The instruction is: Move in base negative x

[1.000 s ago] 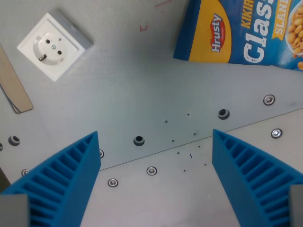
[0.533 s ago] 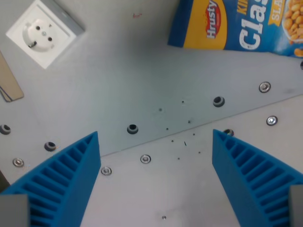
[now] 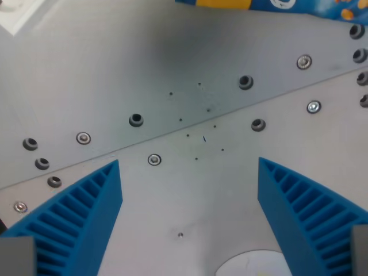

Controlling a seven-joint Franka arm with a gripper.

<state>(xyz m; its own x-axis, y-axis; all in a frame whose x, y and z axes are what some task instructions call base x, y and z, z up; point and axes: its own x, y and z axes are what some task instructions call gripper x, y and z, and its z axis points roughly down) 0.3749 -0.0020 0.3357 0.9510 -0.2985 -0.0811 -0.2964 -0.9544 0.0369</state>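
No readable text, only a sliver of snack bag (image 3: 270, 4).

A grey metal tabletop (image 3: 172, 52) fills the view — two plates meeting along a diagonal seam, dotted with screws — evenly lit.

Snack bag (image 3: 270, 4) cropped by the top edge, white socket (image 3: 14, 12) cut at the top-left corner, pale round patch (image 3: 253, 265) clipped at the bottom edge

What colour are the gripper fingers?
Blue, with ribbed inner faces; the fingers show clearly in the wrist view, spread apart over the metal table.
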